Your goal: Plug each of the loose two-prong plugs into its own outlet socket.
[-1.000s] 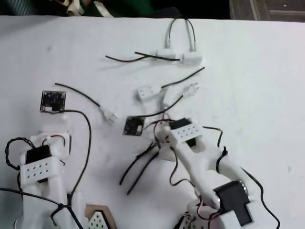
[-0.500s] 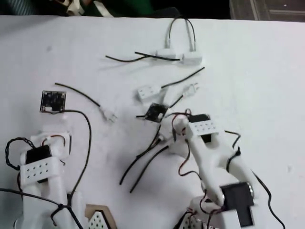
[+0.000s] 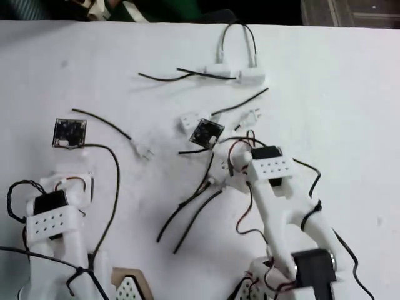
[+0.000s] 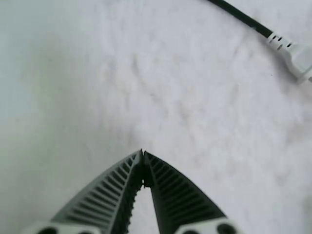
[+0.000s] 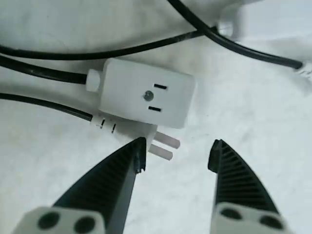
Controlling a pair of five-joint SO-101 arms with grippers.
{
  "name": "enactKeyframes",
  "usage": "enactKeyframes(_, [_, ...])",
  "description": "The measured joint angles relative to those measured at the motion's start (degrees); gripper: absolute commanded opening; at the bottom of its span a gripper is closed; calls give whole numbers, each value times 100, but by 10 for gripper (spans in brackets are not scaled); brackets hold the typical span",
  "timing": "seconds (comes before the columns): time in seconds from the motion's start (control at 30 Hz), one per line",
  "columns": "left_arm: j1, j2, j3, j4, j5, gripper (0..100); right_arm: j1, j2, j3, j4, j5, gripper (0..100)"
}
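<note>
- Plug (image 5: 130, 128), one, two-pronged, is lying on the worktop (image 5: 253, 112), touching one outlet socket (image 5: 146, 95).
- Right gripper (image 5: 178, 152) is hovering over the prongs, fingers spread.
- Left gripper (image 4: 143, 161) is sitting with fingers pressed together, near a second plug (image 4: 295, 56).

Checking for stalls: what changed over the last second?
The right gripper, open and empty, moved forward to the white outlet socket and the plug lying against it. The left gripper, shut, and the loose plug near it stayed put.
</note>
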Motion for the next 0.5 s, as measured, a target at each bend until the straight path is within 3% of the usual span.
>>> enactKeyframes(0.3, [0,0,0,0,0,27,-44,1187,-677,70,9,215])
enactKeyframes(0.5, [0,0,0,0,0,27,-9,1125,-703,1090,9,190])
